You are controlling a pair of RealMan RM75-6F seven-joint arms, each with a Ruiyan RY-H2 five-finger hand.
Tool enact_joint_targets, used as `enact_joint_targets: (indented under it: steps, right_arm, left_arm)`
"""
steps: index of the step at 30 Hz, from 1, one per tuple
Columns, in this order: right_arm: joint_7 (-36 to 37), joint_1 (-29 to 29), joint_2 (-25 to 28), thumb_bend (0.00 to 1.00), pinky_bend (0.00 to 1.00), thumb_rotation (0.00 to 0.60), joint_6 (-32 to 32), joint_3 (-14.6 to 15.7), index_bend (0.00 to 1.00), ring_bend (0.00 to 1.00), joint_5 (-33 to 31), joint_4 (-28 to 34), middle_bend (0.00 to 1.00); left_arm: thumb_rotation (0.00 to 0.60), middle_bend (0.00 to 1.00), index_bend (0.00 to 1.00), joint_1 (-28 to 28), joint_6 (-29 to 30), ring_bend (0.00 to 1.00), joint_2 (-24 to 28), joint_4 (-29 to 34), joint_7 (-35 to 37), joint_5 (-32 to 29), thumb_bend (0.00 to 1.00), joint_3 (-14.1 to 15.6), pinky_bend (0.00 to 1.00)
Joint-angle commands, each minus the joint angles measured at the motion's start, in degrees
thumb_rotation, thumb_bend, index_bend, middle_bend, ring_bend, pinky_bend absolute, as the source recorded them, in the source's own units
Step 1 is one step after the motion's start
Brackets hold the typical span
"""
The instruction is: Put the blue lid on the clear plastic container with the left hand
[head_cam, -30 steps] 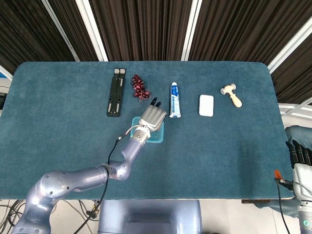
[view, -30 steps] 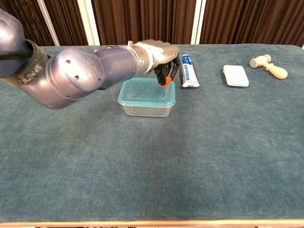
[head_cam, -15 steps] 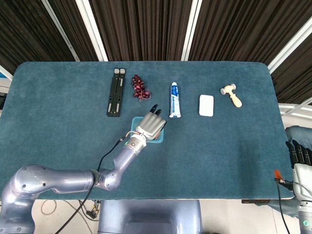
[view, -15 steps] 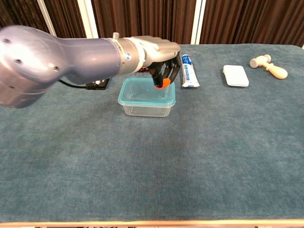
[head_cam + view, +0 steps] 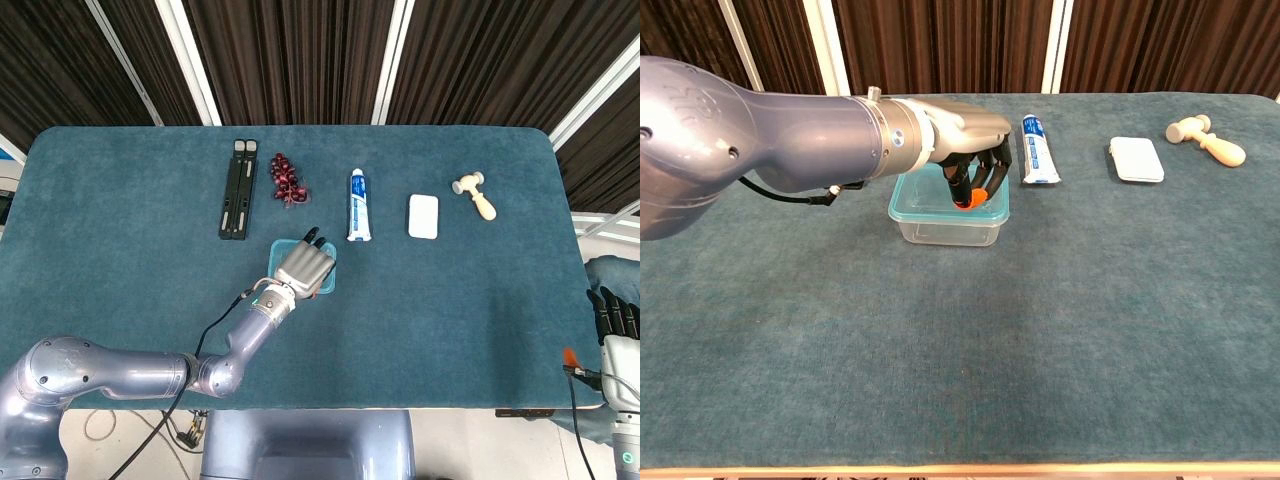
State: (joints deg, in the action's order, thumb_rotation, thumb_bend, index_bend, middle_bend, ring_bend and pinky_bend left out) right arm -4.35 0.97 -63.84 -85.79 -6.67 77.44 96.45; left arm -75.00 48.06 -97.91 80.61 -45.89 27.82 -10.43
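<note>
The left hand (image 5: pixel 965 150) hangs palm-down over the clear plastic container (image 5: pixel 948 212), fingers (image 5: pixel 978 185) curled toward the blue lid (image 5: pixel 935 211) that sits on it; whether they press it I cannot tell. Only the chest view shows the container's clear walls. Only the head view shows the right hand (image 5: pixel 613 315), low at the table's near right edge, its fingers together. The container's long axis runs left-right. Beyond lies a toothpaste tube (image 5: pixel 359 204), lengthwise away.

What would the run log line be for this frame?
left hand: fingers curled down on blue lid | lid: on clear container | right hand: idle at table edge
</note>
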Motion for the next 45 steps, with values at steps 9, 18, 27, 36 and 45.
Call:
enact_joint_targets:
  steps: [9, 18, 27, 36, 45]
  right_arm:
    - [0.02, -0.02, 0.06, 0.36, 0.0, 0.6, 0.08, -0.06, 0.0, 0.0, -0.21, 0.16, 0.0]
    - [0.12, -0.05, 0.09, 0.36, 0.0, 0.6, 0.01, -0.18, 0.0, 0.0, -0.35, 0.29, 0.0]
    - [0.26, -0.05, 0.14, 0.36, 0.0, 0.6, 0.01, -0.26, 0.0, 0.0, -0.41, 0.38, 0.0]
    - [0.35, -0.08, 0.19, 0.36, 0.0, 0.6, -0.16, -0.26, 0.0, 0.0, -0.22, 0.39, 0.0]
    - [0.25, -0.13, 0.07, 0.36, 0.0, 0.6, -0.41, -0.34, 0.0, 0.0, -0.19, 0.31, 0.0]
  left_arm:
    - [0.6, 0.55, 0.61, -0.68, -0.37, 0.13, -1.58, -1.58, 0.4, -0.02, 0.55, 1.02, 0.01]
    - [0.6, 0.55, 0.61, -1.22, -1.18, 0.13, -3.95, -4.14, 0.05, 0.26, 0.55, 2.29, 0.01]
    - [0.6, 0.55, 0.61, -1.2, -0.73, 0.13, -5.73, -6.09, -0.39, 1.66, 0.55, 3.25, 0.01]
    - [0.6, 0.55, 0.61, -0.58, -0.45, 0.13, -6.45, -7.01, -0.78, 2.72, 0.55, 4.01, 0.01]
    - [0.6, 0.55, 0.61, 0.6, -0.89, 0.13, -6.84, -8.36, -0.3, 3.96, 0.55, 4.65, 0.01]
